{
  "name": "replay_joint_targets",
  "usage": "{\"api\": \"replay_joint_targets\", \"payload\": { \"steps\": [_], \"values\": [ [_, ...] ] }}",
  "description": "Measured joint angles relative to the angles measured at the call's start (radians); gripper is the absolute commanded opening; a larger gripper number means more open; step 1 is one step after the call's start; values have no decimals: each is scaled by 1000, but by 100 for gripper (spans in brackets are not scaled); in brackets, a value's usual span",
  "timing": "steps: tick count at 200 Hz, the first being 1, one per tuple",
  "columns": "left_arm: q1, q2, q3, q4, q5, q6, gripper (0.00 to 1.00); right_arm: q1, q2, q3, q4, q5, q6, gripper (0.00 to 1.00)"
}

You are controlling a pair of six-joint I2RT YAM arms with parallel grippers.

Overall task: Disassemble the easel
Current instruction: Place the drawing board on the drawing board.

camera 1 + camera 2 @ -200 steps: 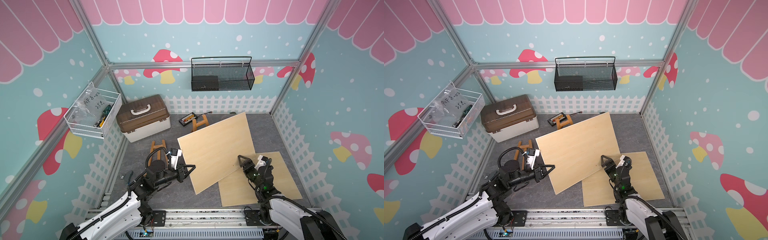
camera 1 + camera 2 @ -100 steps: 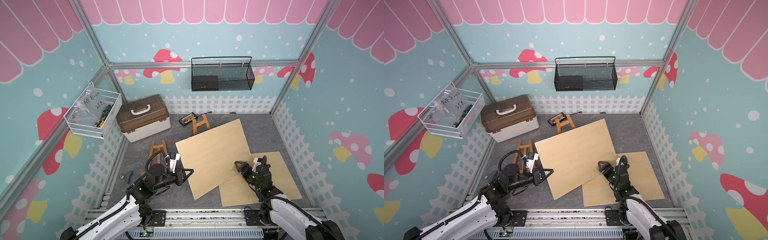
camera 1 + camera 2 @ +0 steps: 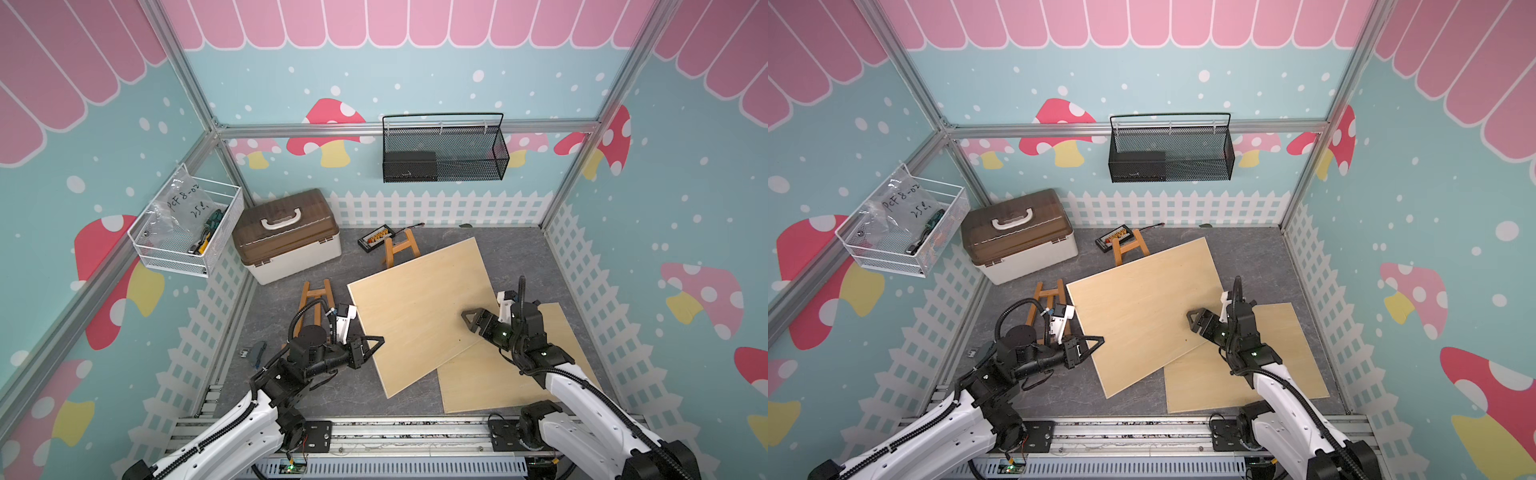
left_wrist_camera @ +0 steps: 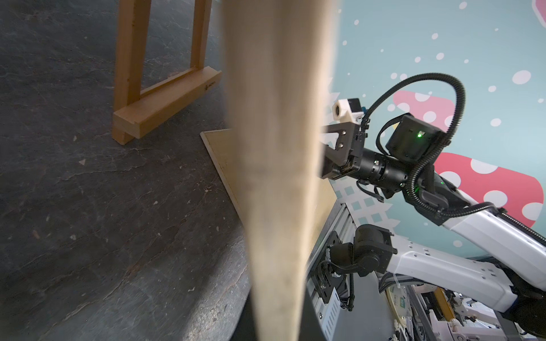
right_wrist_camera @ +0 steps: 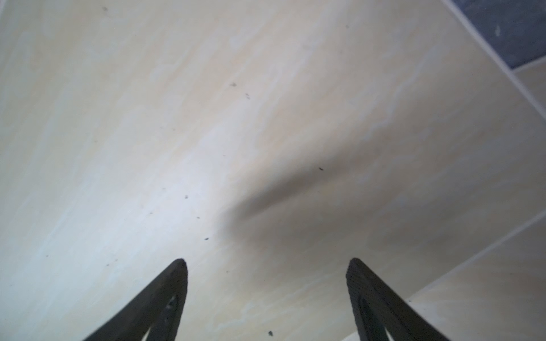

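Left fingers (image 3: pixel 376 340) were clenched on the left edge of the upper board (image 3: pixel 419 311), which was held up slanted above the grey table (image 3: pixel 507 257) with its right corner overlapping the lower board (image 3: pixel 519 374). Right fingers (image 5: pixel 174 283) stood spread wide above that upper board's face, holding nothing; whether they touched it could not be told. One easel frame (image 3: pixel 306 291) lay on the table just beside the board's left corner, and a second easel frame (image 3: pixel 389 253) lay near its far edge.

bright even light, soft shadows, wide-angle curvature at edges, close board (image 4: pixel 277 177) badly blurred
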Motion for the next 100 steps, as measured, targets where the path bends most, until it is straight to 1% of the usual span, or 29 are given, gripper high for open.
{"api": "replay_joint_targets", "payload": {
  "steps": [26,46,69,100],
  "values": [
    [11,5,6,-7,18,-2,0,-14,26,80,-90,-19,-75,88],
    [18,16,12,-9,27,-2,0,-53,92,153,-143,-17,-149,89],
    [26,30,27,-14,40,0,0,-135,216,275,-175,0,-254,89],
    [40,50,39,-18,57,0,0,-279,399,466,-164,-10,-397,89]
  ]
}}
